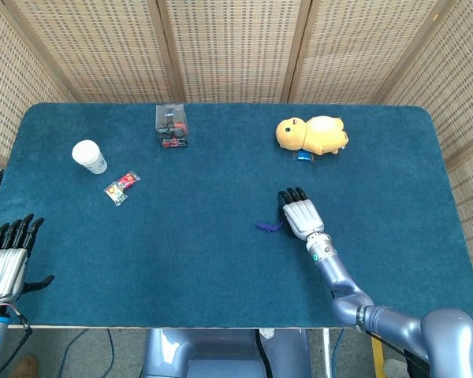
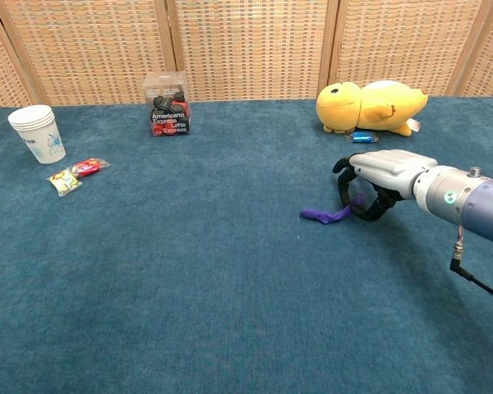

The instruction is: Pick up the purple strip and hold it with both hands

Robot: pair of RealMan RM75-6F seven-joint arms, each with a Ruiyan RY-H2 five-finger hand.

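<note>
The purple strip [image 1: 266,227] lies on the blue tablecloth right of centre, its left end free on the cloth [image 2: 322,215]. My right hand [image 1: 299,213] is palm-down over the strip's right end. In the chest view that hand [image 2: 384,172] curls its dark fingers [image 2: 345,187] around the end, which bends up between them. My left hand [image 1: 8,256] hangs at the near left corner, above the cloth, fingers spread and holding nothing. It is far from the strip and does not show in the chest view.
A yellow plush duck [image 1: 311,134] with a small blue item [image 1: 302,156] lies behind the right hand. A clear box [image 1: 172,126], a white paper cup [image 1: 88,156] and a snack packet [image 1: 121,187] sit at the back left.
</note>
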